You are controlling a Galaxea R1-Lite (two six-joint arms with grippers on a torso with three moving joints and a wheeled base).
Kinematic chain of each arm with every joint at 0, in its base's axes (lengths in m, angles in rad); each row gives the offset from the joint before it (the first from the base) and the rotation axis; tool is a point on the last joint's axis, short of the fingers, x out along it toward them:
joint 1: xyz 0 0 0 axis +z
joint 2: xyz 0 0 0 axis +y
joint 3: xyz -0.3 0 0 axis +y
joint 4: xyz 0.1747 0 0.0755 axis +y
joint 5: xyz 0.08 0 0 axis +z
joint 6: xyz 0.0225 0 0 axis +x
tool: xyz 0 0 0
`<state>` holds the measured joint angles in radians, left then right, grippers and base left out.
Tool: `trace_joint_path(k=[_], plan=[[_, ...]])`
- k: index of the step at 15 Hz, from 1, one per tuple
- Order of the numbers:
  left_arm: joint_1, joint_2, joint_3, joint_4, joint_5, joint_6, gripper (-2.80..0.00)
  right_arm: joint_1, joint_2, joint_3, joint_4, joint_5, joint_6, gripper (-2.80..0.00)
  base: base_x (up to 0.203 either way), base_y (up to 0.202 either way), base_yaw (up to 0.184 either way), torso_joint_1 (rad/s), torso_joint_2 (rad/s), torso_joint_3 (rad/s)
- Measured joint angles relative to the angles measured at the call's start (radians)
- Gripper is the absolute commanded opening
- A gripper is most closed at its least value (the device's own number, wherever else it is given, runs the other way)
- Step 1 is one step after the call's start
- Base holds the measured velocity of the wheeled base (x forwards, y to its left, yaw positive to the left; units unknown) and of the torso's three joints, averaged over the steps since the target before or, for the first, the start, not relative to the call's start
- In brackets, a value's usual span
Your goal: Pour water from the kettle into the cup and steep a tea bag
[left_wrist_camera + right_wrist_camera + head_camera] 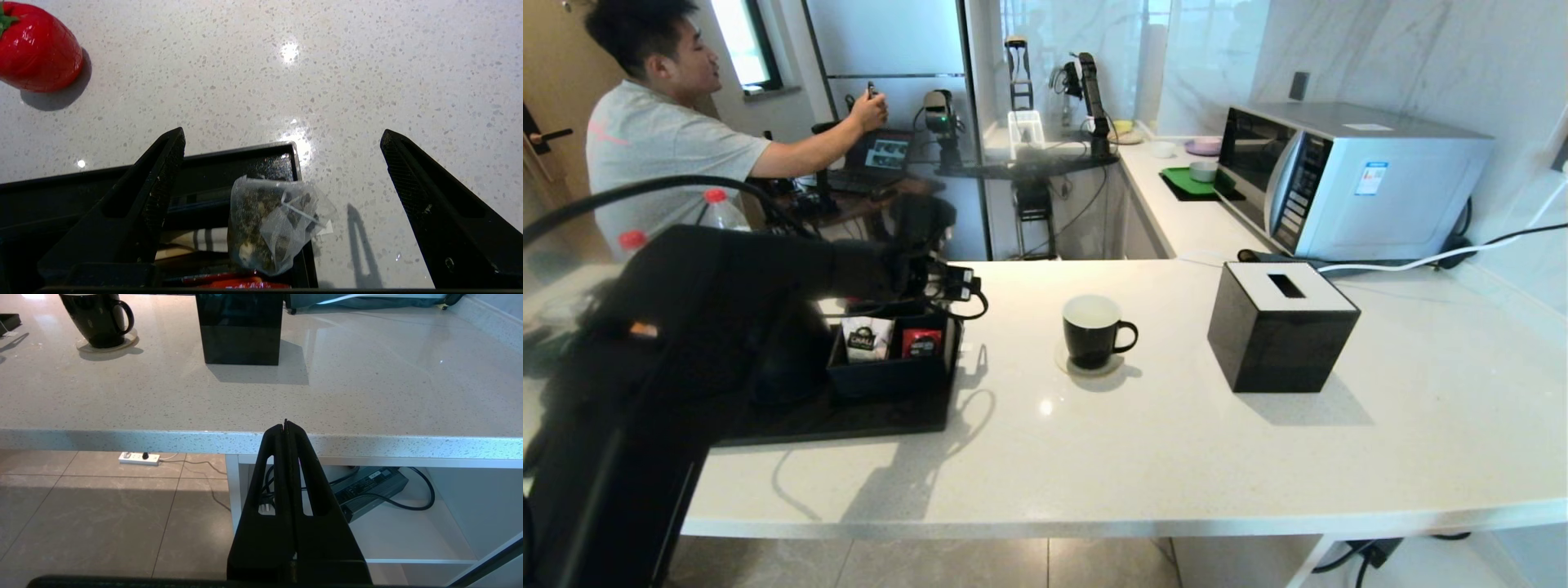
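Note:
The tea bag (273,224), a small pale mesh pouch with dark leaves, rests on the corner of a black sachet box (890,376). My left gripper (282,134) hangs open just above that box, one finger on each side of the pouch and neither touching it. The cup (1094,331), a black mug with a white inside, stands on a coaster mid-counter, also in the right wrist view (98,318). The kettle (796,359) shows only as a dark rounded bulk behind my left arm. Below the counter's front edge, my right gripper (286,424) is shut and empty.
The sachet box holds a white sachet (866,339) and a red sachet (920,343) and stands on a black tray (849,420). A black tissue box (1282,327) is right of the cup, a microwave (1347,175) behind it. A red strawberry-shaped object (36,45) lies nearby.

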<state>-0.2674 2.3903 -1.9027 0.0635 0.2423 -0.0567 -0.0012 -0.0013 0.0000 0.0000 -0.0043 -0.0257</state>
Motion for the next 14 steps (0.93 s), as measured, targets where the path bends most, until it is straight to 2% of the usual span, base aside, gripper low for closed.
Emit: trace_joint_path(k=[10,11,14], plan=[[-0.004,0.034,-0.017,0.001,0.0,0.002,0.0,0.001,0.0,0.0,0.0,0.0,0.0,-2.8,0.0,0.0,0.0,0.0,0.0,0.0],[-0.004,0.035,-0.017,0.001,0.0,0.002,-2.8,0.001,0.0,0.0,0.0,0.0,0.0,-2.8,0.0,0.0,0.0,0.0,0.0,0.0],[-0.003,0.042,-0.023,0.0,0.0,0.002,-2.8,0.0,0.0,0.0,0.0,0.0,-0.001,-2.8,0.0,0.0,0.0,0.0,0.0,0.0]])
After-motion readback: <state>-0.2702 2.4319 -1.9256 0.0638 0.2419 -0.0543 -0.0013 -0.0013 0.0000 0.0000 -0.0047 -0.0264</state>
